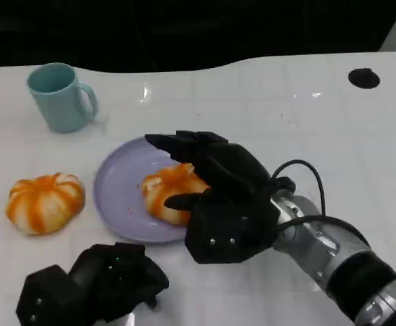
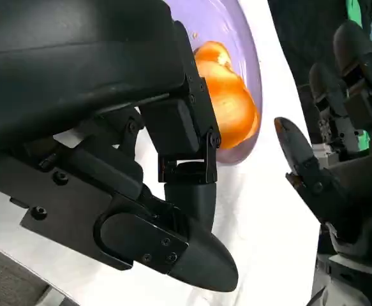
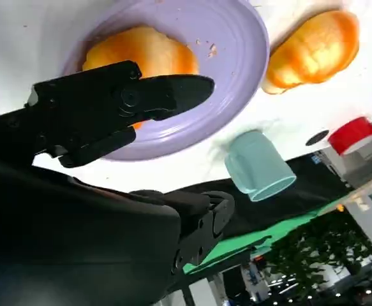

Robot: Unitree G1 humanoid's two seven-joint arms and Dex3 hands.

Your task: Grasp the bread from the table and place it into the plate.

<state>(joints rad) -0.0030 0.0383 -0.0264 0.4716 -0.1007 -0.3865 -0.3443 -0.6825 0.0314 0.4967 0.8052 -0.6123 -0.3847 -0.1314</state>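
Observation:
A purple plate (image 1: 116,190) lies mid-table with an orange-and-white bread (image 1: 169,193) resting on it. My right hand (image 1: 218,197) hovers over the bread with fingers spread; the fingers arch above it and the thumb sits close to its near side. In the right wrist view the fingers (image 3: 122,102) stretch straight out over the bread (image 3: 141,51) on the plate (image 3: 237,51). A second, similar bread (image 1: 45,202) sits on the table left of the plate. My left hand (image 1: 96,282) rests low at the front left, fingers curled in and holding nothing.
A teal mug (image 1: 62,95) stands at the back left. A black round mark (image 1: 364,78) is at the table's far right. The left wrist view shows the bread (image 2: 227,95), the plate (image 2: 227,22) and my right hand (image 2: 339,159) beyond it.

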